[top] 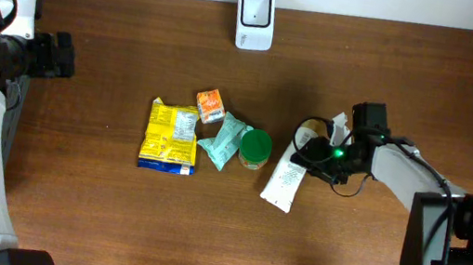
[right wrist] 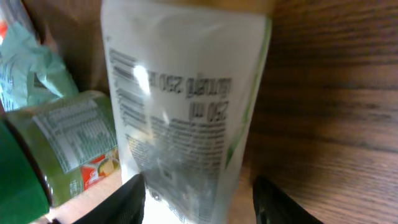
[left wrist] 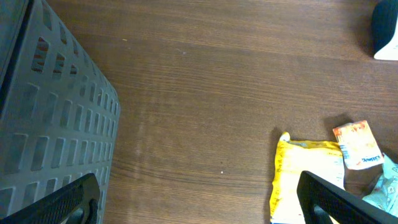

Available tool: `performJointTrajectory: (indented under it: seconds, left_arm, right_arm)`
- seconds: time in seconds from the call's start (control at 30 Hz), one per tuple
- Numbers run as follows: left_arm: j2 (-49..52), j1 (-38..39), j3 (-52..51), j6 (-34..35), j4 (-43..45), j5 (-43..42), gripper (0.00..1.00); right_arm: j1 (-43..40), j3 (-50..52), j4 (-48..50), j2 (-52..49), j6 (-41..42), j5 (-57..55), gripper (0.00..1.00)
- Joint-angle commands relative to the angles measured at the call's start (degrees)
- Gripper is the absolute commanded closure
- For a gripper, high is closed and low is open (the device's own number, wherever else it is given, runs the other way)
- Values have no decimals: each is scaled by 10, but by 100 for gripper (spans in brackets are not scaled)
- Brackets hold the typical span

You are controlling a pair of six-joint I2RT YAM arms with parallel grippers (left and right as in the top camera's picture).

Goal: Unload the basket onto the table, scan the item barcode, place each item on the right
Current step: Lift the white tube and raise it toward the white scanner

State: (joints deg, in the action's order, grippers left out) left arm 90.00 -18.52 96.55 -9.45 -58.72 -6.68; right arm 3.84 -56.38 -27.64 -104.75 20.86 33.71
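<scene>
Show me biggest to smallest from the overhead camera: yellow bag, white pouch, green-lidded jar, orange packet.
1. yellow bag
2. white pouch, partly hidden
3. green-lidded jar and orange packet: look about alike, so not ranked

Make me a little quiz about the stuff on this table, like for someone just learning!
1. True or false: the jar has a green lid.
2. Whose fingers sit on either side of the white pouch? A: left gripper. B: right gripper.
3. Fill in the gap: the biggest packet is mostly ____.

Key: 1 true; 2 B; 3 yellow.
</scene>
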Motion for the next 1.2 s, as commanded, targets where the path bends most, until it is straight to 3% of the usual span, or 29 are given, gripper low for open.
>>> performJointTrajectory:
  seconds: [0.0,0.1,0.23,0.3,0.4,0.53,0.77,1.17]
  left_arm:
    - [4,-3,2,-9,1,-6,1]
    - [4,-3,2,-9,1,-6,1]
    - [4,-3,2,-9,1,-6,1]
    - [4,-3,2,-9,1,-6,1]
    - [4,-3,2,-9,1,-6,1]
    - [4,-3,2,-9,1,-6,1]
    - [4,-3,2,-9,1,-6,1]
    - [4,-3,2,-9,1,-6,1]
  right_arm:
    - [13,20,29,-7,37,-37,58]
    - [16,20,35,-7,36,-42,65]
    - [16,-4,16,-7,-17,-22,93]
    - [16,-32,-24,-7,-61,-22,96]
    - [18,-95,-111,-7,-166,-31,96]
    - [30,-145,-165,-7,-246,-80,94]
    - [33,-143,-166,-22,-249,-69,77]
    - [32,-110,-191,-119,-249,10,77]
